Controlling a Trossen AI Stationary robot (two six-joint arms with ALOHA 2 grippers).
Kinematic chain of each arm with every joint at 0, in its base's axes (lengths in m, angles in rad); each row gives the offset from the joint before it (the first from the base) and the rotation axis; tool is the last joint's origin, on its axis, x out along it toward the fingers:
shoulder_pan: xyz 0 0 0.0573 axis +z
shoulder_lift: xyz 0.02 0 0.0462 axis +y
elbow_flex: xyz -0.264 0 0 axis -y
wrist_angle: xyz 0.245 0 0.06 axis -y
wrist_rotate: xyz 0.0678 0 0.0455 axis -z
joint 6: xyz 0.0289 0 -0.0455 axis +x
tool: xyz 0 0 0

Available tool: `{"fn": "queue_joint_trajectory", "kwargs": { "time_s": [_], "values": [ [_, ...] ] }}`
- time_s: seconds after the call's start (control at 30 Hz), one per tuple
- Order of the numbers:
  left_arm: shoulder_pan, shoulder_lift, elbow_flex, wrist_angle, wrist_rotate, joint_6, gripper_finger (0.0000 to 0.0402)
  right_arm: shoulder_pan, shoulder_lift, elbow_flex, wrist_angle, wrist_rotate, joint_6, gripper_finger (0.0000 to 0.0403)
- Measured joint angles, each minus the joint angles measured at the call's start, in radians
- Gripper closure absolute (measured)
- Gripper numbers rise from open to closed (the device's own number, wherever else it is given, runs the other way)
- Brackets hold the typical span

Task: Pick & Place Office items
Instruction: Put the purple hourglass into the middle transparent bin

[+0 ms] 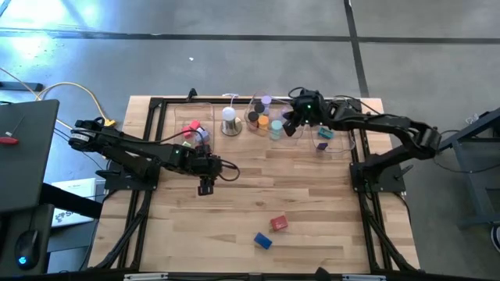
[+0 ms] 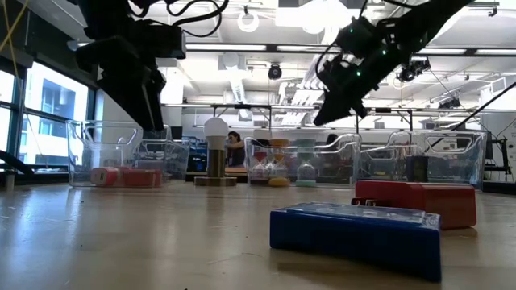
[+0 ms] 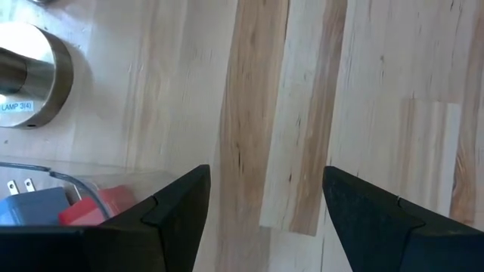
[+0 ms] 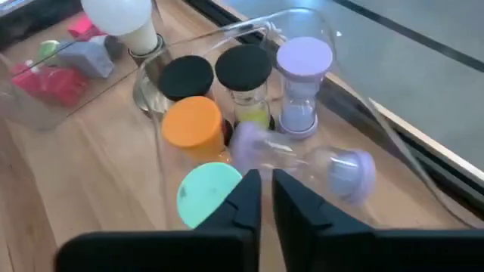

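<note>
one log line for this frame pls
left gripper: open, empty, mid-table | right gripper: shut, over middle tray of hourglasses | red block, blue block: loose on table

Two blocks are lying on the open table, one red block and one blue block. Beside the white lamp, six hourglasses are sitting: two black, two lilac, one orange, one teal. Three clear trays are standing behind.

A robotics lab in an open industrial hall: a wooden table stands on polished concrete floor, with exposed ceiling ducts at twelve o'clock and large windows at nine o'clock.
</note>
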Motion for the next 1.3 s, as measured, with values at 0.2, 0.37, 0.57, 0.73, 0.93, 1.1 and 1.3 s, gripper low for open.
{"fn": "queue_joint_trajectory", "kwargs": {
  "time_s": [0.2,0.37,0.57,0.73,0.93,1.1,1.3],
  "values": [
    [0.000,0.000,0.000,0.015,0.000,-0.005,0.0155,-0.002,-0.001,0.005,0.028,-0.014,-0.013,0.0397],
    [0.000,0.000,0.000,0.015,0.000,-0.005,0.0155,-0.002,-0.002,0.004,0.027,-0.021,-0.014,0.0398],
    [0.000,0.000,0.000,0.014,0.000,-0.005,0.0155,-0.001,-0.002,0.004,0.025,-0.100,0.010,0.0384],
    [0.000,0.000,0.000,0.014,0.001,-0.017,0.0155,-0.002,-0.002,0.004,0.010,-0.100,-0.019,0.0328],
    [0.000,0.000,0.000,0.014,0.002,-0.037,0.0155,-0.015,-0.002,0.085,-0.136,-0.093,0.029,0.0225],
    [0.000,0.000,0.000,0.014,0.002,-0.063,0.0155,-0.027,-0.002,0.218,-0.337,-0.028,0.102,0.0172],
    [0.000,0.000,0.000,0.018,0.002,-0.071,0.0155,-0.055,0.020,0.366,-0.562,-0.043,0.173,0.0164]
  ]
}}
